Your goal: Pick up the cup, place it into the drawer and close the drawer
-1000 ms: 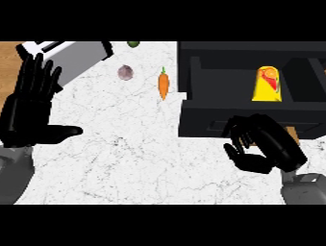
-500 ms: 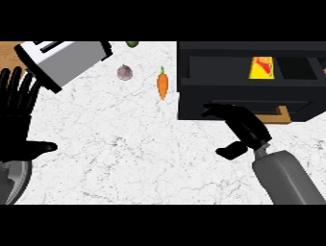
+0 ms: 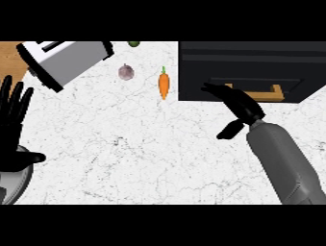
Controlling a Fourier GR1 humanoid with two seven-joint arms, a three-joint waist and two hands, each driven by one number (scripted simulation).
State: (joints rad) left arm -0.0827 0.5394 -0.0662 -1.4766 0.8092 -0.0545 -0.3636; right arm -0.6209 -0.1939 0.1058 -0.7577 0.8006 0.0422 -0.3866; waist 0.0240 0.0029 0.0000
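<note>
Cup: not visible in the head view now; a second ago it stood yellow and red inside the open drawer, so it is presumably shut inside. Drawer (image 3: 261, 72) sits at upper right as a black block with its front flush and a wooden handle (image 3: 263, 91) showing on the near face. A second ago the drawer was pulled out with its inside exposed; half a second ago it was partly in; now no opening shows.

Right hand (image 3: 236, 102) lies at the drawer front, fingers straight and spread slightly apart, holding nothing, with fingertips touching or just beside the handle. Whether contact remains cannot be told. The grey forearm runs down to the lower right edge.

Left hand (image 3: 3, 120) rests at the left edge, fingers up and apart, empty, thumb pointing inward.

Other things on the white marbled counter (image 3: 144, 153): a toaster (image 3: 66, 62) at upper left, tilted; a purplish bulb (image 3: 126, 72) and a carrot (image 3: 163, 84) between toaster and drawer, well apart from both hands; a small green thing (image 3: 133, 43) at the far edge.

Judgement: with the cup placed and the drawer pushed home, the task appears complete or nearly so; only withdrawal of the right hand seems left.
</note>
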